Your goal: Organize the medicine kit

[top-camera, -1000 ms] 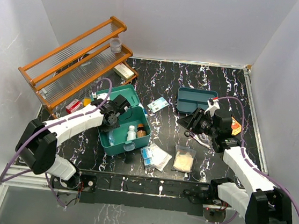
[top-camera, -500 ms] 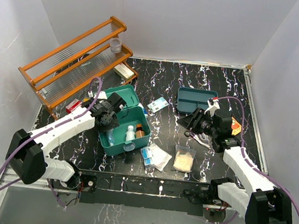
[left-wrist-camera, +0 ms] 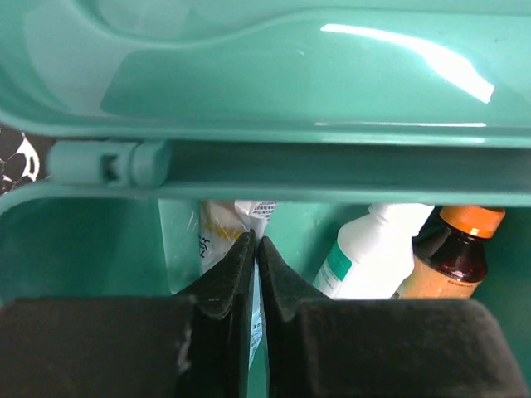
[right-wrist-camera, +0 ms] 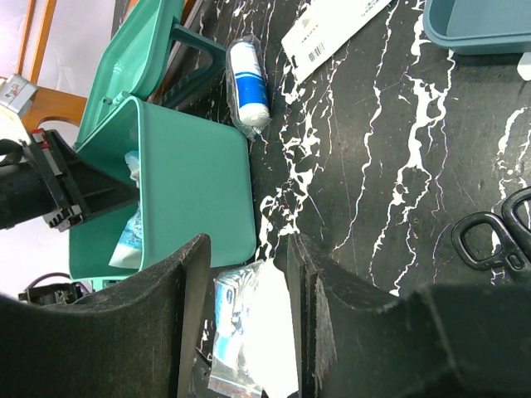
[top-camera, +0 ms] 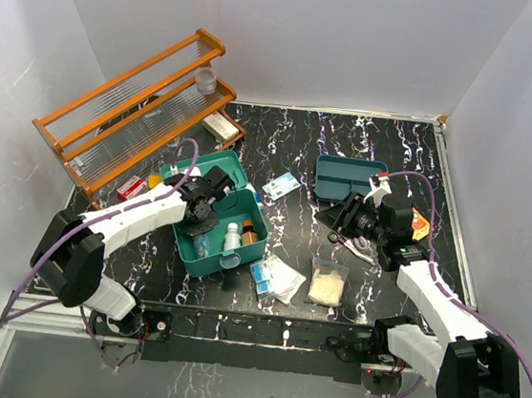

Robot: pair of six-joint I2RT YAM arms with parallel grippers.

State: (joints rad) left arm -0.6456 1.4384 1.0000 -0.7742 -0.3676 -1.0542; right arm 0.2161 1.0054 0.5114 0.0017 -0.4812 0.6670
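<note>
Left of centre on the worktop [top-camera: 397, 147], top view: medicine kit [top-camera: 191, 263] is seen open, lid [top-camera: 214, 166] tipped back toward the orange rack [top-camera: 127, 111]. Left fingers [top-camera: 202, 215] are lowered inside the kit at its left end, beside a white bottle [top-camera: 234, 236] and an amber bottle [top-camera: 250, 238]. Right fingers [top-camera: 341, 217] are held low over the worktop, well apart from the kit, just in front of a shallow teal tray [top-camera: 350, 175]. Two bagged packets [top-camera: 276, 279] are laid near the front edge, between the arms.

Left wrist view: left fingers [left-wrist-camera: 224, 290] are seen pressed shut, tips touching. A printed sachet [left-wrist-camera: 217, 228] stands against the kit wall right behind the tips; whether it is pinched cannot be told. White bottle [left-wrist-camera: 365, 257] and amber bottle [left-wrist-camera: 452, 261], orange-capped, are leaned side by side to the right. Lid [left-wrist-camera: 290, 75] and hinge [left-wrist-camera: 108, 162] fill the upper frame.

Right wrist view: right fingers [right-wrist-camera: 187, 315] are parted about halfway, nothing held between them. Kit [right-wrist-camera: 195, 182] is seen ahead, left arm's black tool reaching into it. A gauze roll [right-wrist-camera: 249, 83] is laid beside the lid, a white leaflet [right-wrist-camera: 332, 25] further off, black scissors [right-wrist-camera: 494, 232] at right, one bagged packet [right-wrist-camera: 241, 323] under the fingers.
</note>
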